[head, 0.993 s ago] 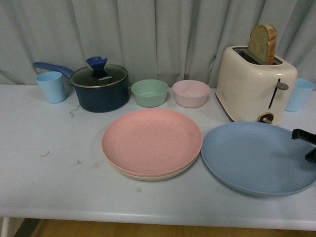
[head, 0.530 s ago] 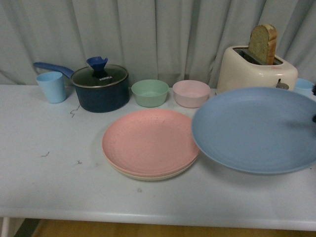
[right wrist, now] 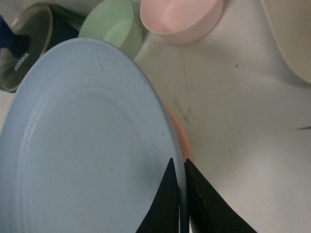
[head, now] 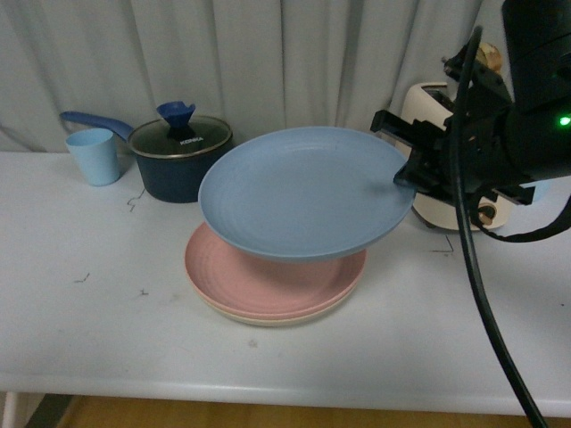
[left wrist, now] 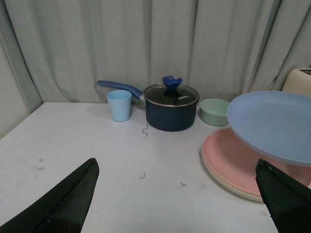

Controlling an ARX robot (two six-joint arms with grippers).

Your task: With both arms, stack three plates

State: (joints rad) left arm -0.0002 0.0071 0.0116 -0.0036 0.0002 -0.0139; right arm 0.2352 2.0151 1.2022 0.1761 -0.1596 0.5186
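Above the stack, the right gripper [head: 403, 171] pinches the rim of the blue plate [head: 306, 192], held tilted over the pink plate [head: 268, 281] and beige plate [head: 268, 317]. The left gripper [left wrist: 170, 204] is spread wide, holding nothing. Best to level the plate, centre it, lower, then release.

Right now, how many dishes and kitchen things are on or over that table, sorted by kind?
Plates: 3, blue plate, pink plate, beige plate
Bowls: 2, green bowl, pink bowl
Cups: 2, light blue cups
Pots: 1, lidded pot
Toasters: 1, toaster
Total: 9
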